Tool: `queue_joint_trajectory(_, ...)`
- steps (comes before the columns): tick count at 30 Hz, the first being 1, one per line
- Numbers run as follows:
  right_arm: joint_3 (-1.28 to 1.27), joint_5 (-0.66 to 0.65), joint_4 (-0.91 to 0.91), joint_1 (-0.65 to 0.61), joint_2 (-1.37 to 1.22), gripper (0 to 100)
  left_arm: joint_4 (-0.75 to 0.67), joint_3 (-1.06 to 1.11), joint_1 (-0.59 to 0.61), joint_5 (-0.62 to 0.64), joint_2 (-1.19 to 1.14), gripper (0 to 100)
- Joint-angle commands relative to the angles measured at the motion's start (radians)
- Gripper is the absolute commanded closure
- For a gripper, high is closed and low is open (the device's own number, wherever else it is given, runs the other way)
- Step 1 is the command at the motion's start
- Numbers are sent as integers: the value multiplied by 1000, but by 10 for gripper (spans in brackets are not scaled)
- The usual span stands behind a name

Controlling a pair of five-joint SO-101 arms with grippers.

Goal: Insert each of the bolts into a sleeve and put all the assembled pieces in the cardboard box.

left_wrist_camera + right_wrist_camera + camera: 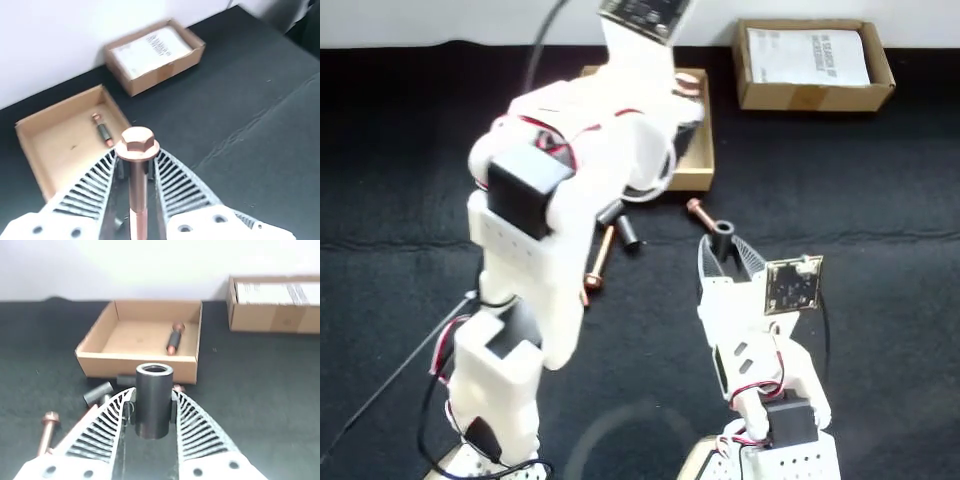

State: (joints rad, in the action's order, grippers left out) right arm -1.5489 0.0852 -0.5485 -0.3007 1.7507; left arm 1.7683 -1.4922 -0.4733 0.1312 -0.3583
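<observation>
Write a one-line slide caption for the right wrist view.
Right gripper holds a dark sleeve upright before the cardboard box, where one assembled piece already lies.

Black cloth work surface (890, 320), plain white wall (420, 20) behind

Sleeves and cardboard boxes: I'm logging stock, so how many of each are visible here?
Sleeves: 5, one in the right gripper, three loose, one boxed.
Cardboard boxes: 2.
Total: 7.
</observation>
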Motion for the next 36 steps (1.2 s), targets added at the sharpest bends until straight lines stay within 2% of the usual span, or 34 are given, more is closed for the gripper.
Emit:
queue_joint_trajectory(1,-12,-8,76,-10,8,991,2,223,44,-2,162,991)
queue_joint_trajectory(7,-33,-8,87,-10,8,991,-6,776,41,-2,501,991)
queue_joint_trajectory(12,-35,-2,87,-56,8,991,-77,1101,42,0,707,991)
queue_joint_trajectory(17,-36,-3,87,-193,8,991,-242,1353,41,2,826,991)
queue_joint_trajectory(21,-36,-3,87,-254,5,991,-390,1535,41,0,889,991)
queue_joint_trajectory(29,-36,-5,85,-254,7,991,-799,1882,41,-2,951,991)
queue_joint_trajectory(36,-36,-3,84,-251,7,991,-1079,1933,39,-2,970,991)
